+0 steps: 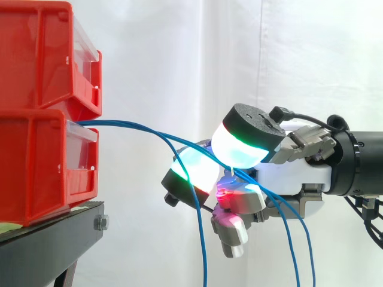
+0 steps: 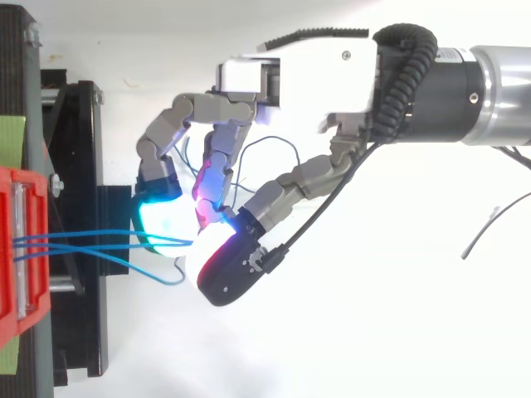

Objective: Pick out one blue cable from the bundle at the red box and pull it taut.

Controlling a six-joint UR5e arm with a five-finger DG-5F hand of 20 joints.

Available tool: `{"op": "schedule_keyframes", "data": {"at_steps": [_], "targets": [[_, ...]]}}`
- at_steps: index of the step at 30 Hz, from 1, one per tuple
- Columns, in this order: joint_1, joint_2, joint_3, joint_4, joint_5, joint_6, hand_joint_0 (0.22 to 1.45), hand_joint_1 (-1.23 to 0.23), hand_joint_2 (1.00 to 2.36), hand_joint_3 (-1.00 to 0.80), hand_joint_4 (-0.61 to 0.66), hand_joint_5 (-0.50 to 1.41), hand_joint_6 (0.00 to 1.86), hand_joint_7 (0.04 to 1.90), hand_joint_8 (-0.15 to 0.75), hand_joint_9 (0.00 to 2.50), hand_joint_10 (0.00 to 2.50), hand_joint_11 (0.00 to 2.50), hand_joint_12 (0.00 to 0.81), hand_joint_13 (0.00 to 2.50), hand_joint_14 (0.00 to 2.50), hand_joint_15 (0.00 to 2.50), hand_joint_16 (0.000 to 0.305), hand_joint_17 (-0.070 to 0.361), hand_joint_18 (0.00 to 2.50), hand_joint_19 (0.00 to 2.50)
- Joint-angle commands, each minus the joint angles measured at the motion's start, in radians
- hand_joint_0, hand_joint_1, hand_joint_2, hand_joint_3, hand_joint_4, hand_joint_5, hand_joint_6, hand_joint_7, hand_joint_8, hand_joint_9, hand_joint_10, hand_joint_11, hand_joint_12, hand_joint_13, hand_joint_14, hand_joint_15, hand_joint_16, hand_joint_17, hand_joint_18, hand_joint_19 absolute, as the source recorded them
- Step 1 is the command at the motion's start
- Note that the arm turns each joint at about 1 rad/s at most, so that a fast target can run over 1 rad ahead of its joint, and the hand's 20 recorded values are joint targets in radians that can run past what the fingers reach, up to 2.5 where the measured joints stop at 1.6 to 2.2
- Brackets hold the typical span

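Note:
Thin blue cables (image 1: 137, 127) come out of the gap between the two stacked red bins (image 1: 36, 161) and arc right to my hand (image 1: 293, 173). The fingers are curled, and two of the cables run between the glowing pads (image 1: 239, 146), then hang down below the hand. A third cable (image 1: 202, 251) drops in front of the fingers. From above, the cables (image 2: 91, 240) run from the red bin (image 2: 17, 249) to the spot where the pads of my hand (image 2: 299, 75) meet. One cable loops slack (image 2: 166, 278) just below them.
The bins stand on a black stand (image 1: 54, 239) at the left, with a white curtain behind. Loose ends of blue cable (image 1: 304, 257) dangle below the hand. The space between bins and hand is open apart from the cables.

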Motion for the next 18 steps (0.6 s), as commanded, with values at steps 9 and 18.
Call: {"op": "schedule_keyframes", "data": {"at_steps": [9,18], "targets": [[0.001,0.001,0.0,0.0,0.0,0.0,0.65,-0.79,1.0,-0.5,0.07,-0.13,0.94,1.12,0.326,1.54,0.03,1.06,0.376,1.25,0.03,0.79,0.049,0.11,0.95,0.69],[0.001,0.001,0.0,-0.002,0.0,0.0,0.71,-0.83,1.0,-0.5,0.03,-0.13,0.93,1.11,0.322,1.44,0.03,1.03,0.379,1.24,0.03,0.78,0.051,0.114,0.95,0.68]]}}
